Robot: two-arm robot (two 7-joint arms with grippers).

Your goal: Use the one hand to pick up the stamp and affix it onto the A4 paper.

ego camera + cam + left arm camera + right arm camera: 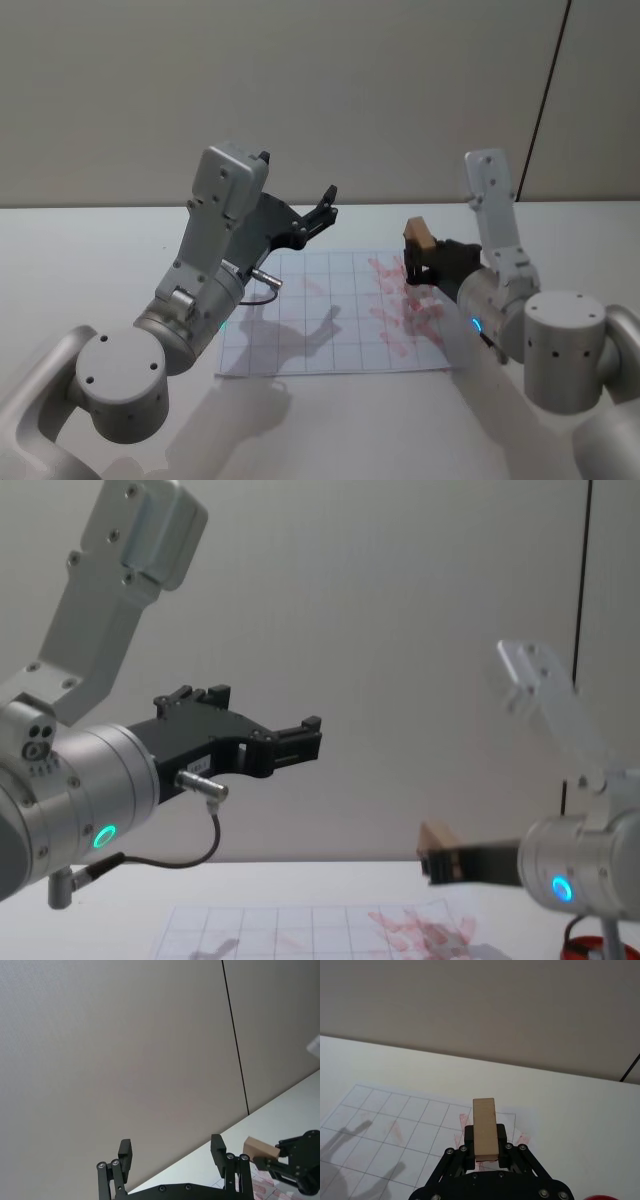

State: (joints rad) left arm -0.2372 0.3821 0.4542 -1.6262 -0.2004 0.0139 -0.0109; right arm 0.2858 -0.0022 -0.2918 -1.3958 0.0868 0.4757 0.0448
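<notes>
- No words or numbers can be read anywhere.
- The red marks [400, 305] on the A4 paper [345, 275] are just smudgy blotches, not letters anyone can read.

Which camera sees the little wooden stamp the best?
The right wrist view: the stamp shows close and whole, gripped in the jaws of the right gripper, with the A4 paper beyond it. The head view shows it small, the chest view shows it side-on, and the left wrist view shows it far off near a corner.
</notes>
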